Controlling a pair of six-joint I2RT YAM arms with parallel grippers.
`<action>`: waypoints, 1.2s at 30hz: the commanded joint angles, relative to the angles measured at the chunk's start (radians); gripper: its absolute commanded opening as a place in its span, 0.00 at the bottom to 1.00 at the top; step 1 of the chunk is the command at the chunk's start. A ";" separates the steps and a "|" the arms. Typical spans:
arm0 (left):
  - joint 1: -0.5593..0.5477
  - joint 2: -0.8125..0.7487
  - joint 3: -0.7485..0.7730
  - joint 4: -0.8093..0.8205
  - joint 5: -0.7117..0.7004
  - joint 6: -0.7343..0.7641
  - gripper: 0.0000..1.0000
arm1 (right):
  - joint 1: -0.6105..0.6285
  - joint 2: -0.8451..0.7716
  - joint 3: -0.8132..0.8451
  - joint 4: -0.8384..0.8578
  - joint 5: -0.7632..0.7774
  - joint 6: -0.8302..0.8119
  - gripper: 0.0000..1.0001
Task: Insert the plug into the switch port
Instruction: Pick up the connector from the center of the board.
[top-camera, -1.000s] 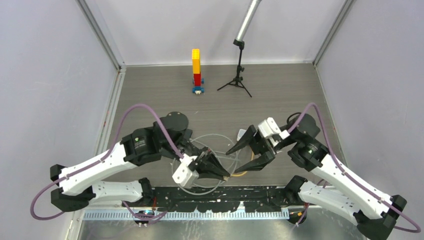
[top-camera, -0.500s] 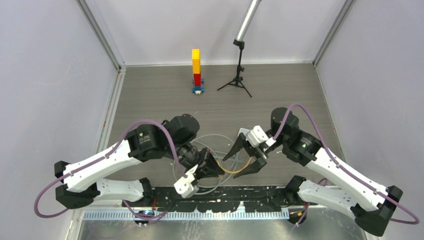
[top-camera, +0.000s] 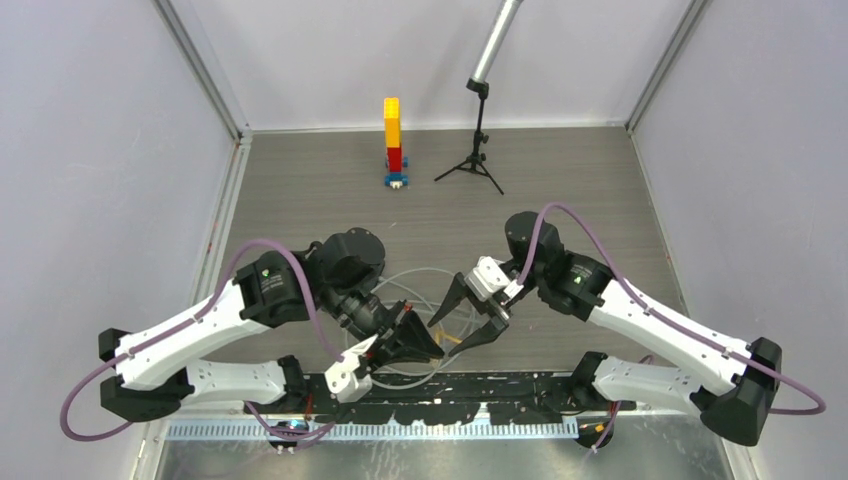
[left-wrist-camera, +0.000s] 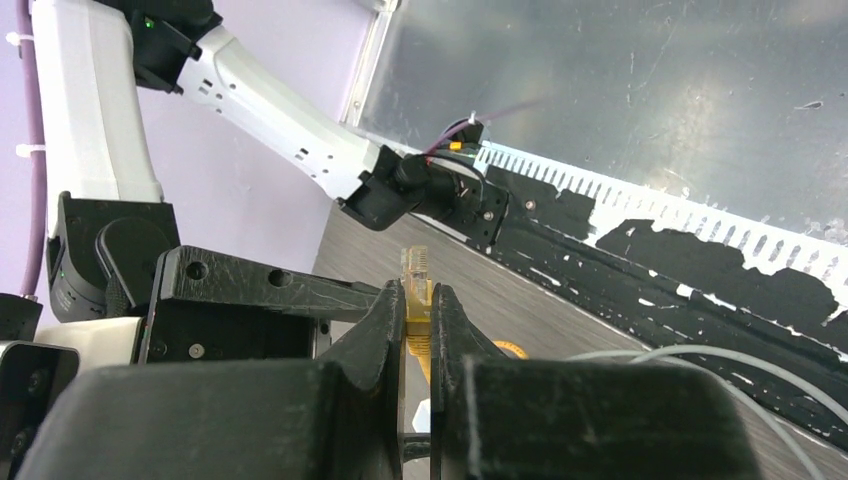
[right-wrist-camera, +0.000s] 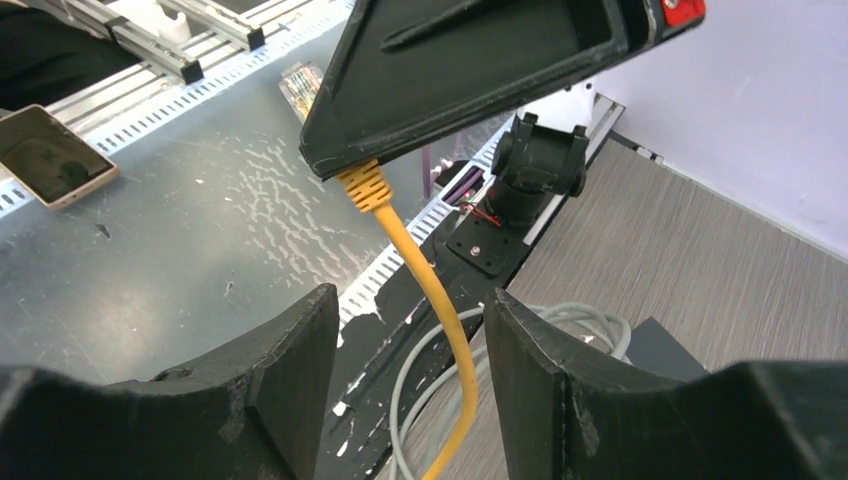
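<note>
Left jaws: pinched on the plug (left-wrist-camera: 414, 265), its tip left exposed for insertion.
Right jaws: spread astride the yellow cable (right-wrist-camera: 432, 300), presumably for steadying.

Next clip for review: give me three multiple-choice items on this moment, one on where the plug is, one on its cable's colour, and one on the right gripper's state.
1. Where is the plug?
A. lying on the table by the tripod
B. between the fingers of the left gripper
C. on top of the block tower

2. What colour is the cable running from the plug?
A. yellow
B. blue
C. red

3. What state is the right gripper in?
A. shut on the cable
B. shut on nothing
C. open

Answers:
1. B: the left wrist view shows the plug pinched between the closed fingers, its tip sticking out past them.
2. A: the right wrist view shows a yellow cable hanging from the left gripper.
3. C: its fingers stand wide apart, with the cable seen in the gap.
</note>
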 joint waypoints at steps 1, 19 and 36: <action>0.002 -0.005 0.010 0.041 0.066 0.020 0.00 | 0.033 0.016 0.054 0.045 -0.001 -0.039 0.59; 0.003 -0.040 -0.038 0.080 0.061 -0.013 0.05 | 0.060 0.028 0.057 0.068 0.008 -0.028 0.01; 0.002 -0.546 -0.601 0.926 -0.695 -1.046 1.00 | 0.060 -0.224 0.145 -0.376 0.906 0.252 0.01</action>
